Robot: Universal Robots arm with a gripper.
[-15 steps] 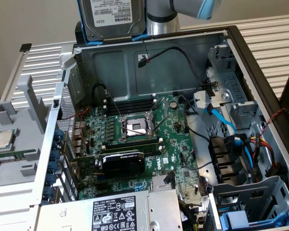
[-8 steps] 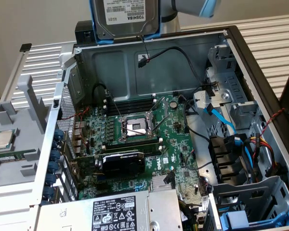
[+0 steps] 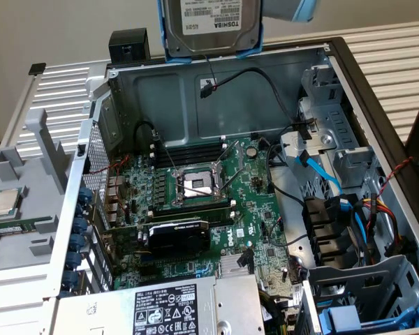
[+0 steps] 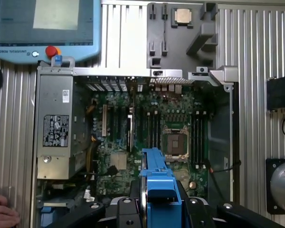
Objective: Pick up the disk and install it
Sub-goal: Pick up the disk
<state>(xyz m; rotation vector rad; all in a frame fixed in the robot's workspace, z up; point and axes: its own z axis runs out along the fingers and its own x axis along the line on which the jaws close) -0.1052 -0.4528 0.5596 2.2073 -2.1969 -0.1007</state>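
Observation:
The disk [image 3: 211, 25], a grey hard drive with a white Toshiba label in a blue carrier frame, hangs in the air above the back wall of the open computer case [image 3: 195, 91]. In the wrist view I see the disk [image 4: 157, 183] edge-on, blue frame towards the camera. It sits between the black fingers [image 4: 126, 205] of my gripper [image 4: 159, 203], which is shut on it. It hangs above the motherboard [image 4: 147, 123].
Inside the case are the bare processor socket [image 3: 197, 185], a graphics card [image 3: 178, 234], the silver power supply [image 3: 167, 307], and drive bays with blue cables [image 3: 328, 178] on the exterior view's right. A processor chip [image 3: 5, 202] lies on a grey tray. A hand [image 4: 2, 213] rests near the case.

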